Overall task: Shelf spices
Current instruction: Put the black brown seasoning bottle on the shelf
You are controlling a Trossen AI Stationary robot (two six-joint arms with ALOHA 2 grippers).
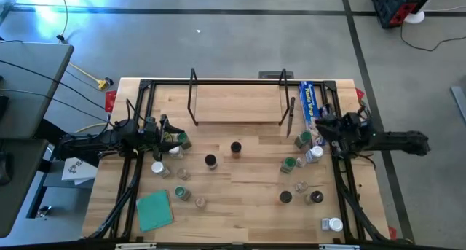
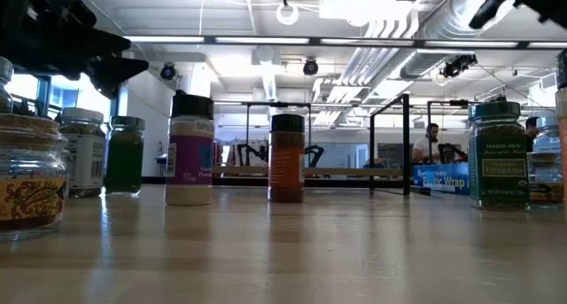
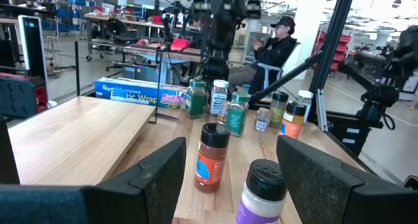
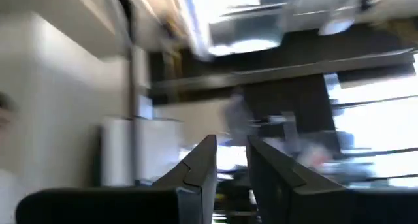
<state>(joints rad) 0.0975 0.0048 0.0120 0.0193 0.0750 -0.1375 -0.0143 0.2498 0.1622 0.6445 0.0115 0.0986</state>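
Several spice jars stand upright on their bases, scattered over the wooden table: two black-lidded ones (image 1: 236, 147) (image 1: 210, 161) in the middle, a group near the right edge (image 1: 302, 159), and others on the left (image 1: 178, 183). The shelf (image 1: 237, 104) stands at the far edge with nothing on its board. My left gripper (image 1: 171, 135) points level across the table, open, with a brown-lidded jar (image 3: 212, 155) and a purple-labelled jar (image 3: 261, 191) ahead of its fingers. My right gripper (image 1: 320, 130) is raised and tilted upward; its fingers (image 4: 230, 149) stand a narrow gap apart and hold nothing.
A long blue wrap box (image 1: 311, 104) lies at the shelf's right end. A flat teal square (image 1: 154, 209) lies near the front left. A black frame (image 1: 342, 177) runs around the table. A person (image 3: 277, 44) sits in the room beyond the right side.
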